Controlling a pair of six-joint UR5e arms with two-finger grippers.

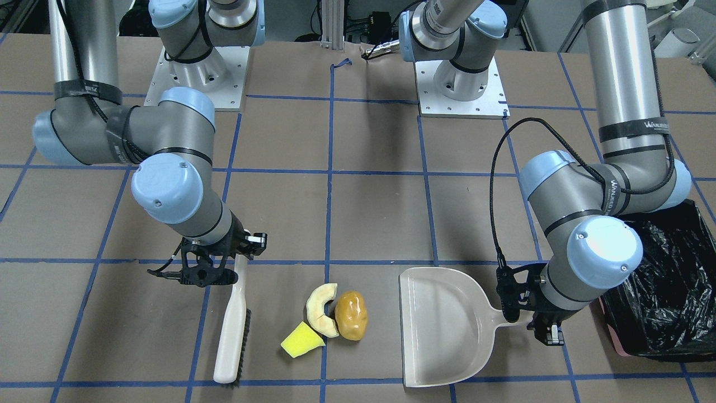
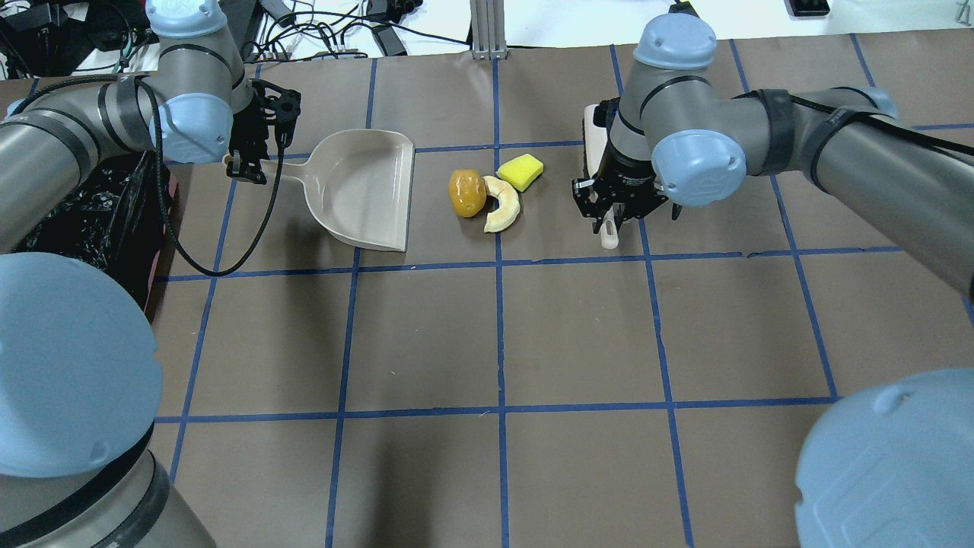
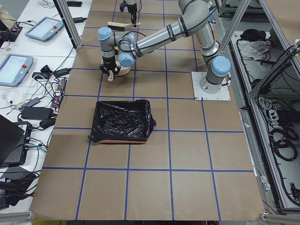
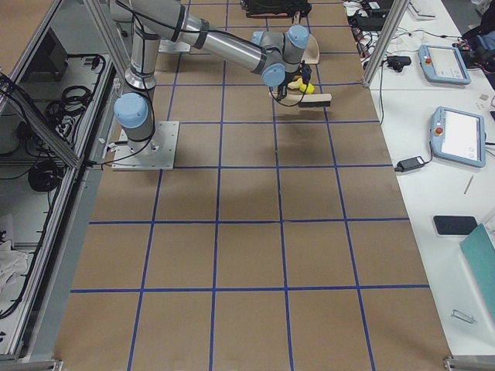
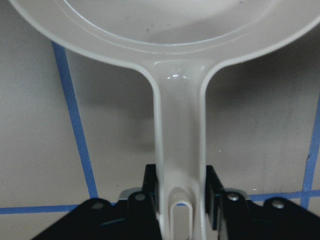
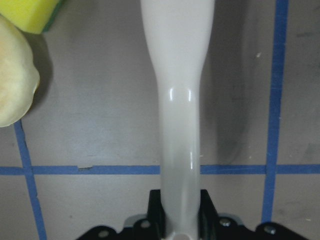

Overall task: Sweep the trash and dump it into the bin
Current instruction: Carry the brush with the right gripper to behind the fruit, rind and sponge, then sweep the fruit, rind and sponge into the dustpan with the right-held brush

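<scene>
The dustpan (image 1: 442,330) in the black left gripper (image 5: 182,192) is beige; the bin (image 1: 677,268) beside that gripper is glossy black with a pink edge. The brush (image 1: 232,330) in the black right gripper (image 6: 180,202) is cream with dark bristles. Between the grippers lie a yellow wedge (image 1: 301,340), a pale cream crescent (image 1: 321,310) and a glossy golden-brown lump (image 1: 351,315), on a brown table (image 1: 380,224) gridded in blue tape

I see bright, even overhead light — soft shadows on the table (image 2: 502,342), small glints on the dustpan (image 5: 175,77) handle, wrist views slightly soft.
</scene>
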